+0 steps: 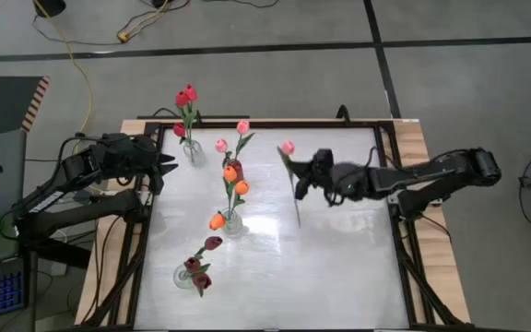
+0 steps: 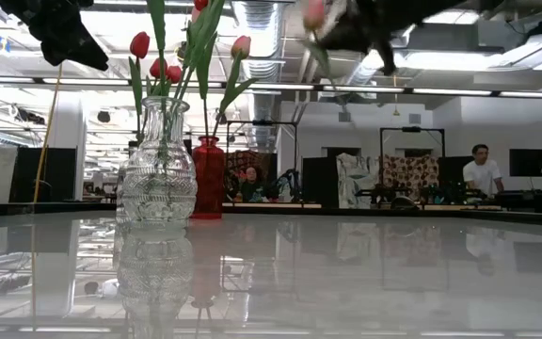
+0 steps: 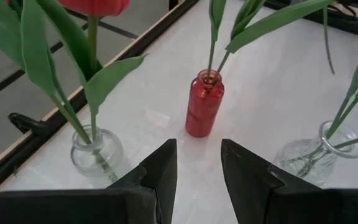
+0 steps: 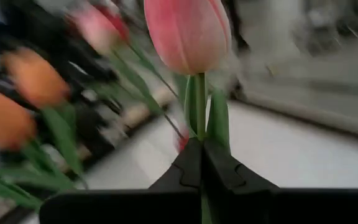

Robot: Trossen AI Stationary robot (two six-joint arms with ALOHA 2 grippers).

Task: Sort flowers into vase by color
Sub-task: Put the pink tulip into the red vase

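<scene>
My right gripper (image 1: 303,181) is over the middle of the table, shut on a pink tulip (image 1: 288,147) whose bud shows large at the top of the right wrist view (image 4: 188,34). In the low view it hangs high above the table (image 2: 314,14). My left gripper (image 1: 166,163) is open near the table's left edge, and in its wrist view (image 3: 197,171) it faces a small red vase (image 3: 204,103). That red vase (image 1: 233,169) holds pink tulips. A clear vase (image 1: 193,150) holds red tulips, another (image 1: 233,222) orange ones, and a third (image 1: 187,275) maroon ones. My right gripper pinches the pink tulip's green stem (image 4: 199,127) between its two fingers, a short way below the bud. The fingers come level from the table's right and lie across the stem. The tulip is lifted clear, bud up, and the lower stem (image 1: 298,210) trails below the fingers.
The table has a wooden frame (image 1: 413,129), and cables lie on the floor beyond it. The right half of the white tabletop (image 1: 348,249) holds no vases. In the low view a clear vase (image 2: 156,169) stands close, and people (image 2: 483,171) are in the room behind.
</scene>
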